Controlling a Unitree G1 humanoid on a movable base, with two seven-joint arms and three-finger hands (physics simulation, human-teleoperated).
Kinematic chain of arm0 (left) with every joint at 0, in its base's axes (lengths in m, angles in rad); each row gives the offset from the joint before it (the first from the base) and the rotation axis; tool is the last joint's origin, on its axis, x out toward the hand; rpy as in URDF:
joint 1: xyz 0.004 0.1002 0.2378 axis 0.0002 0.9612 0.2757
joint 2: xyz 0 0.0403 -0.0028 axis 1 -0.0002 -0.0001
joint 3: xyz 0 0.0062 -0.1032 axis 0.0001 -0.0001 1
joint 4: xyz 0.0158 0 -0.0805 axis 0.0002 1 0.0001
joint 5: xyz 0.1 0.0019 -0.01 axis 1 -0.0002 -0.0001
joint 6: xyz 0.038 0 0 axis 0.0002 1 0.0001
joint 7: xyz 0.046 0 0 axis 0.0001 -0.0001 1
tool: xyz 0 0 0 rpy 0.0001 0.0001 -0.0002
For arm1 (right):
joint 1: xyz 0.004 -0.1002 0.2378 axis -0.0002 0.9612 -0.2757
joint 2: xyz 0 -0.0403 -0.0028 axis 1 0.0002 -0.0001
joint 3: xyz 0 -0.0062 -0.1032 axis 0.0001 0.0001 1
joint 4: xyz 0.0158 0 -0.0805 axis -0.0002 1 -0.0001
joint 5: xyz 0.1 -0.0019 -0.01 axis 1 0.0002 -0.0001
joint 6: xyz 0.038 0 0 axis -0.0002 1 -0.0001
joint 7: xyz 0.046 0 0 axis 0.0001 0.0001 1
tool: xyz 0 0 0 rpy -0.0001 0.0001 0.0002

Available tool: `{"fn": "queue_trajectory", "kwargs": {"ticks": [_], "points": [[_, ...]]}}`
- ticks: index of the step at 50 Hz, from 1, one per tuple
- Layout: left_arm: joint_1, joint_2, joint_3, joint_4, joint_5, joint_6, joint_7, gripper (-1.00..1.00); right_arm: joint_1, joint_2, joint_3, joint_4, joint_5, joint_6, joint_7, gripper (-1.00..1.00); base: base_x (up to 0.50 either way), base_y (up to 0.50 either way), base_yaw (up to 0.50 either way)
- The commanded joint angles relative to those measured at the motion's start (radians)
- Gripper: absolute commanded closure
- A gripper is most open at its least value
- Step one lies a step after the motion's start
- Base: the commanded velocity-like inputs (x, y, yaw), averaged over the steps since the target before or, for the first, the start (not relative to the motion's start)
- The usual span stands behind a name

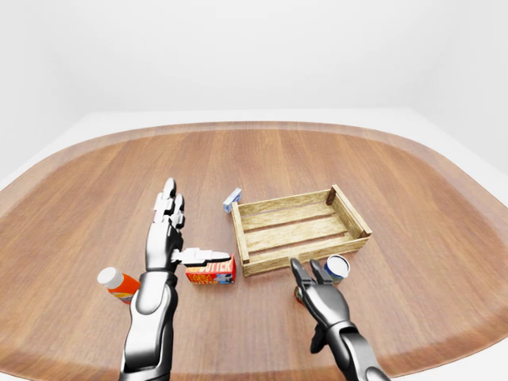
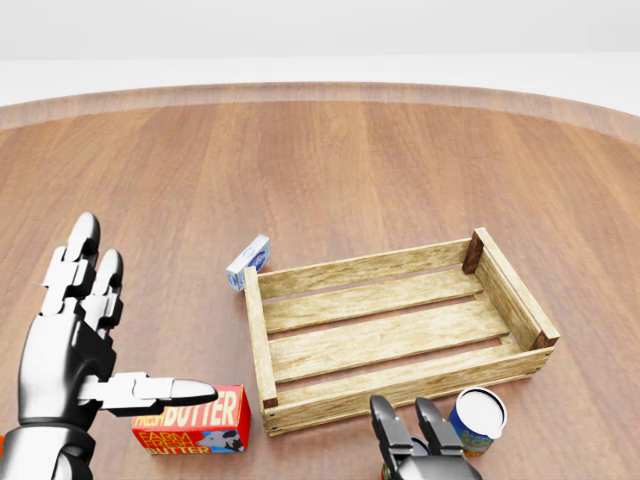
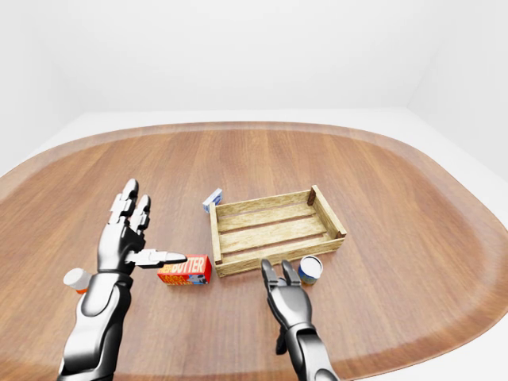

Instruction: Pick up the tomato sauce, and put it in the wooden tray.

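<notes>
The wooden tray [image 2: 370, 268] lies empty right of the head view's middle. Just below its near rail my right hand [image 2: 402, 408] hovers with its fingers spread, open. A small red and green thing [image 1: 298, 296], perhaps the tomato sauce can, peeks out at the hand's left edge; most of it is hidden by the hand. A blue-labelled can [image 2: 478, 418] with a white lid stands upright right of the hand. My left hand [image 2: 120, 330] is raised at the left, open, thumb pointing right above a butter box [image 2: 200, 425].
A small blue and white box [image 2: 248, 262] lies by the tray's upper left corner. An orange bottle [image 1: 117, 283] with a white cap lies left of my left forearm. The round wooden table's edge [image 1: 262, 127] curves across the top.
</notes>
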Motion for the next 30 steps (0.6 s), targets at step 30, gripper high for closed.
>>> {"fn": "queue_trajectory", "kwargs": {"ticks": [30], "points": [[0.002, 0.000, 0.001, -0.007, -0.001, 0.000, -0.002, -1.00, -0.004, -0.006, -0.006, 0.024, -0.073, -0.005, -0.019, -1.00, 0.00, 0.00, 0.00]]}}
